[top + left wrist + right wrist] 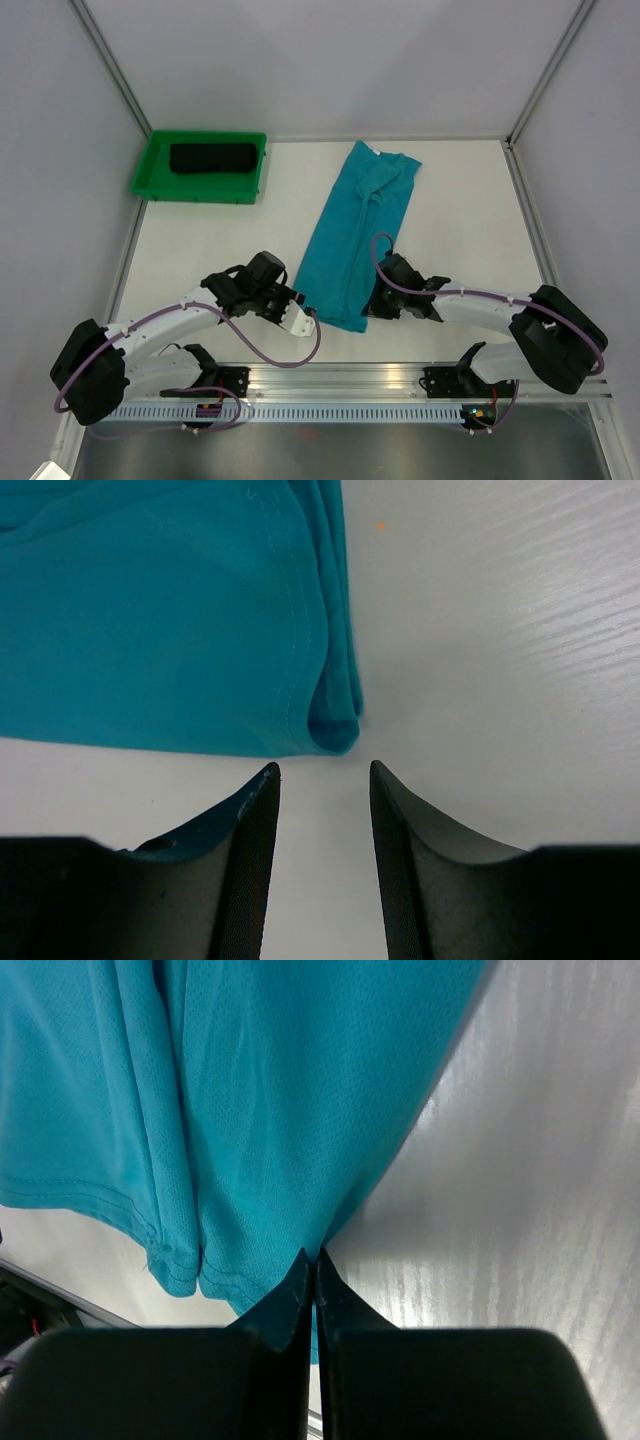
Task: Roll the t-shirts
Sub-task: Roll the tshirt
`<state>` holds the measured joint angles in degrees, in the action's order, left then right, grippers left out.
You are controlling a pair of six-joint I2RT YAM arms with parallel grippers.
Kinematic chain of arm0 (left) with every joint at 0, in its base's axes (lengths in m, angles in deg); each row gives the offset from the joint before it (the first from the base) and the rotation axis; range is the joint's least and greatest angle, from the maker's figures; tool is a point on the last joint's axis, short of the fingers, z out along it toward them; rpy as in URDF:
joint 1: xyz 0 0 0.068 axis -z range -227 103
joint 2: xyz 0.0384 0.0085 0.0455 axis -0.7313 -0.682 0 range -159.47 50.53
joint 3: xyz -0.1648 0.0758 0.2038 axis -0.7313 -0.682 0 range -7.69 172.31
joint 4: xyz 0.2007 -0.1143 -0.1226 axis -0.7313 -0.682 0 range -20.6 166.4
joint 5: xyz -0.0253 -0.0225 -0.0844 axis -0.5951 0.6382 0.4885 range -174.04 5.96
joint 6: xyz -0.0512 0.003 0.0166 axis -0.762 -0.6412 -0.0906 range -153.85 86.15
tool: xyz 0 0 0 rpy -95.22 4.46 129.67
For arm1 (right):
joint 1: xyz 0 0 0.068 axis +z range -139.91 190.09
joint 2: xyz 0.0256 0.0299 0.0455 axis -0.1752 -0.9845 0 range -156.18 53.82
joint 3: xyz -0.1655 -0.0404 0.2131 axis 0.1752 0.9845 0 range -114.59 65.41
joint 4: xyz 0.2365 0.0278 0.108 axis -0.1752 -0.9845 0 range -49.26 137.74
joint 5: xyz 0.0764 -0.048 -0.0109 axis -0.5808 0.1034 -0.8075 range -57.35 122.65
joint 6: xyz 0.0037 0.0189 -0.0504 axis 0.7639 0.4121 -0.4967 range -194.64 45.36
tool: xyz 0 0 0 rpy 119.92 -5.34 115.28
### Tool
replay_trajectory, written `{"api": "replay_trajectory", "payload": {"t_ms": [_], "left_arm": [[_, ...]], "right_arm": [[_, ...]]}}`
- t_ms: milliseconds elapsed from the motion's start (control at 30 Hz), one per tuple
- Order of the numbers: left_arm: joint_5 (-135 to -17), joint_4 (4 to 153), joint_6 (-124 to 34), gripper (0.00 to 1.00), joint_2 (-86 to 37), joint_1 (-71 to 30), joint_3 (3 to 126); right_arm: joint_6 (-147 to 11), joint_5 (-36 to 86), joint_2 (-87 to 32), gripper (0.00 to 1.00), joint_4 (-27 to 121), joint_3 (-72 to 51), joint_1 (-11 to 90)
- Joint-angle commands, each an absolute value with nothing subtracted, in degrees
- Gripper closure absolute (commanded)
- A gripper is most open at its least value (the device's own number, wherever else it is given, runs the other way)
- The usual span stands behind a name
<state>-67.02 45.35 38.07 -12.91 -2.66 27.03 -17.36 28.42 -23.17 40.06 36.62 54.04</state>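
Note:
A teal t-shirt [360,235] lies folded into a long strip down the middle of the table, collar at the far end. My left gripper [305,318] is open just short of its near left hem corner [335,730], with only bare table between the fingers [322,767]. My right gripper [372,305] is shut on the shirt's near right edge [312,1255], and a sliver of teal cloth [250,1090] shows between the fingers. A black t-shirt [212,158] lies rolled up inside the green tray [195,192] at the far left.
White enclosure walls with metal posts stand at the left, back and right of the table. An aluminium rail [340,378] carrying both arm bases runs along the near edge.

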Motion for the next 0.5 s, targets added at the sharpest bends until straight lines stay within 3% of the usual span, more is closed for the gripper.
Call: {"api": "replay_trajectory", "payload": {"t_ms": [0, 167, 333, 433, 467], "left_arm": [[-61.2, 48.6, 41.0, 0.53, -12.8, -1.5, 25.5], [-59.3, 49.2, 42.5, 0.50, -13.3, 1.9, 24.6], [-60.6, 53.5, 39.9, 0.49, -17.5, 6.0, 26.1], [-61.1, 56.3, 39.6, 0.48, -19.9, 8.8, 26.9], [-61.3, 57.9, 39.3, 0.48, -20.7, 9.9, 26.9]], "right_arm": [[-17.2, 28.1, -21.3, 1.00, 34.8, 39.4, 51.9], [-21.5, 28.3, -12.6, 1.00, 26.0, 41.3, 46.0], [-26.3, 27.2, -11.7, 0.99, 19.5, 40.7, 42.7], [-29.1, 26.5, -10.6, 0.91, 16.5, 39.5, 40.3], [-29.9, 26.6, -9.9, 0.79, 14.3, 37.7, 39.3]]}}
